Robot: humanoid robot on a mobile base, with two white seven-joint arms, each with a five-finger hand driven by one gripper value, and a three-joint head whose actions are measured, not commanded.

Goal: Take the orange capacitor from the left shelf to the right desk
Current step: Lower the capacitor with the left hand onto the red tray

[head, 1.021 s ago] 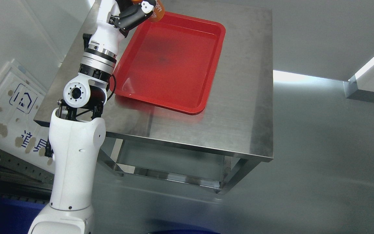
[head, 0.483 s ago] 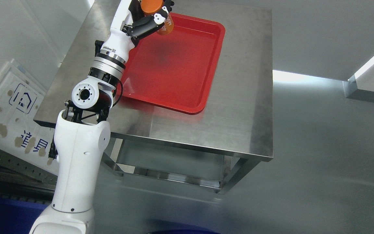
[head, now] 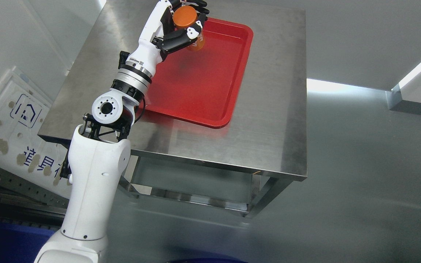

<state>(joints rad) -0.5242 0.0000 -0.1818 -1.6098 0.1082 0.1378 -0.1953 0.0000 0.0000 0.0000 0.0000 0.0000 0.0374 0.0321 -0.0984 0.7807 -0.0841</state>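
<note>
The left robot hand (head: 183,25) holds the orange capacitor (head: 188,26) over the red tray (head: 210,84).

On the left, the white arm reaches up from the bottom corner. Its dark fingers (head: 175,38) are curled tight around the orange capacitor, which is up in the air above the far left corner of the red tray. The tray sits on the shiny counter (head: 280,109) and has nothing in it. It is hard to tell how high the capacitor hangs, because the camera looks from above. If the fingers let go too soon, it could drop, tip over and roll. If the hand goes down too far, it could bump the tray's rim and push the tray.
</note>
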